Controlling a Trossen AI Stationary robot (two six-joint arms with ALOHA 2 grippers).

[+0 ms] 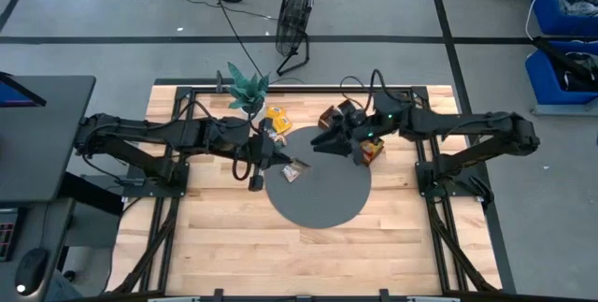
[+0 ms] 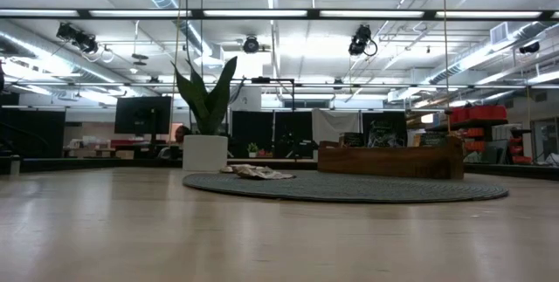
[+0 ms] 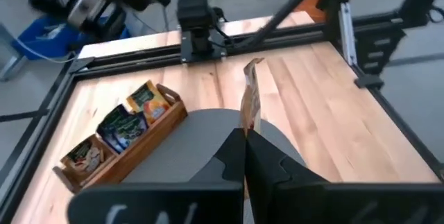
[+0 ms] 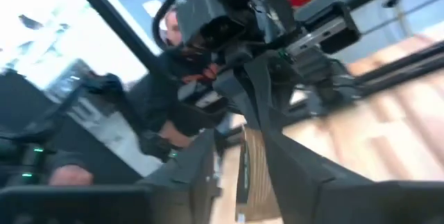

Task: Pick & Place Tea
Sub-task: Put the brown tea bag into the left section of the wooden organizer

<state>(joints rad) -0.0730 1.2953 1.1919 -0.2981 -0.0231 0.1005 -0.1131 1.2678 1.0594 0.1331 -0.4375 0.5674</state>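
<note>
My left gripper [image 1: 278,159] hovers over the left edge of the round grey mat [image 1: 318,199], shut on a brownish tea packet [image 3: 250,99] that is seen edge-on. My right gripper [image 4: 243,175] faces it from the table's right. It is open, with its fingertips still short of the same packet [image 4: 248,161] and nothing between them. One more tea packet lies on the mat [image 2: 258,173]. Yellow packets [image 1: 277,118] lie beside the plant. Several stand in the wooden tray [image 3: 125,137]. My left gripper pinches the packet's lower end [image 3: 245,128] between its two fingers. The fingers come from the table's left, slanting slightly down. The packet stands on edge beyond the fingertips, lifted clear of the mat, with its free end [image 3: 254,64] toward the right arm.
A potted green plant [image 1: 247,87] stands at the far edge of the table, just left of the mat. The wooden tray [image 1: 372,151] lies on the mat's right side, under the right arm. Bare wood lies toward the table's near edge [image 1: 308,265].
</note>
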